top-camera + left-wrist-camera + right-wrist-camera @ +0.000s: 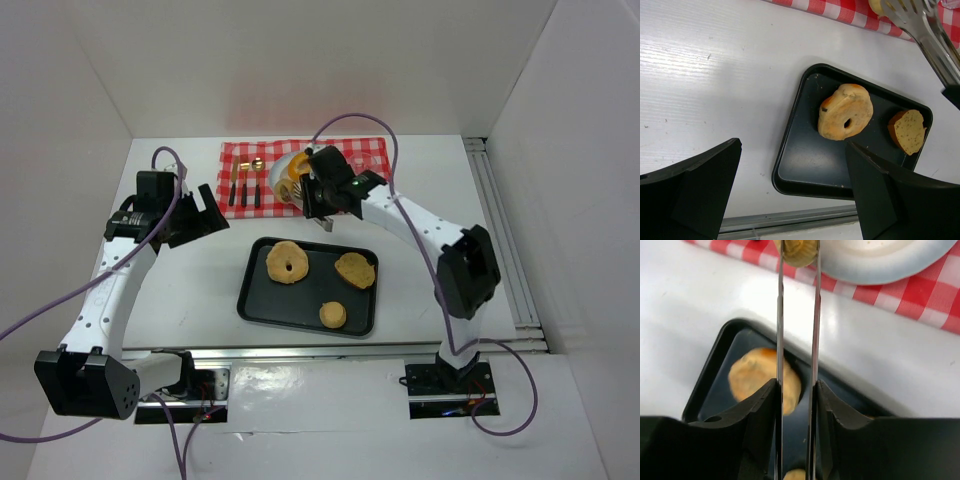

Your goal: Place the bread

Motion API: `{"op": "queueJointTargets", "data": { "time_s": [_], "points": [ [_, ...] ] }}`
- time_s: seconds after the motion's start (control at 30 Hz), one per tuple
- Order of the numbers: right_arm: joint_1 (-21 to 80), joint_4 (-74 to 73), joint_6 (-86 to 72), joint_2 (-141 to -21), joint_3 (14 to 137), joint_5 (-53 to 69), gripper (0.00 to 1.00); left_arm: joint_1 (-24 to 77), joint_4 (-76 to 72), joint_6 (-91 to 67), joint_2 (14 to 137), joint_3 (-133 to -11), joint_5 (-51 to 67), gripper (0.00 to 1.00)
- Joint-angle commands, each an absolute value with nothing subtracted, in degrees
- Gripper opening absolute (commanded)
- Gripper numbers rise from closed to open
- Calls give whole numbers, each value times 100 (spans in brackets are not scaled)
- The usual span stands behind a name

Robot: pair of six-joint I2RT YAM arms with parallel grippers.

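1. Desk [180,290]: white, carries everything listed below.
2. Checked cloth [360,155]: red and white, along the far side, with dark-handled cutlery [245,190] on its left part.
3. Tray [275,300]: black, mid-desk, near of the cloth. It holds three pieces of the bread.
4. Plate [890,260]: white, on the cloth. An orange doughnut [281,172] appears to sit on it.
5. My left pincer [198,213]: jaws spread wide and holding nothing. It hangs over bare desk, just left of the tray.
6. My right pincer [797,390]: squeezed onto the tongs [815,330], whose two arms are pressed almost parallel.
7. Pale ring [287,262]: far left of the tray.
8. Oval roll [355,269]: far right of the tray.
9. Small bun [333,314]: near right of the tray.
10. Second bun [799,251]: pinched in the tongs' tips at the plate's rim. I cannot tell whether it is resting or lifted.

Status, as I judge it: the doughnut is placed and this bun only needs releasing onto the plate. The three tray pieces are still to carry, so the task is under halfway.
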State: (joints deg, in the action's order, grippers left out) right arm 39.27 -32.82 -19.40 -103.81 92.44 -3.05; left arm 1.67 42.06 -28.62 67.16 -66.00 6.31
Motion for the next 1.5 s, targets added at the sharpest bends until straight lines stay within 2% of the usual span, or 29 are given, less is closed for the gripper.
{"op": "queueJointTargets", "data": {
  "time_s": [0.0, 0.27, 0.37, 0.43, 0.47, 0.7, 0.93, 1.1, 1.3, 1.47],
  "points": [
    [3692, -2576, -1731, -10817, 9843, -439, 42, 141, 4131, -2804, 6627, -6645, 712, 99],
    [3516, -2330, -1784, -11267, 10107, -439, 42, 141, 4131, -2751, 6679, -6645, 659, 99],
    [3454, -2452, -1784, -11338, 10230, -352, 49, 141, 4131, -2751, 6680, -6645, 659, 99],
    [3454, -2452, -1784, -11399, 10230, -352, 58, 141, 4131, -2751, 6680, -6645, 659, 99],
    [3454, -2452, -1784, -11339, 10230, -352, 60, 141, 4131, -2751, 6680, -6645, 659, 99],
    [3506, -2514, -1784, -11083, 10178, -404, 61, 141, 4131, -2751, 6680, -6645, 712, 99],
    [3717, -2864, -1784, -9977, 9827, -896, 61, 141, 4131, -2751, 6557, -6645, 765, 99],
    [4016, -3540, -1784, -8556, 8635, -967, 61, 141, 4131, -2751, 6504, -6645, 765, 99],
    [4561, -4587, -2425, -6895, 6658, -116, 60, 141, 4131, -2751, 6451, -6539, 817, 99],
    [4825, -5316, -2987, -5943, 5898, 422, 60, 141, 4131, -2751, 6451, -6486, 756, 99]
  ]
}}
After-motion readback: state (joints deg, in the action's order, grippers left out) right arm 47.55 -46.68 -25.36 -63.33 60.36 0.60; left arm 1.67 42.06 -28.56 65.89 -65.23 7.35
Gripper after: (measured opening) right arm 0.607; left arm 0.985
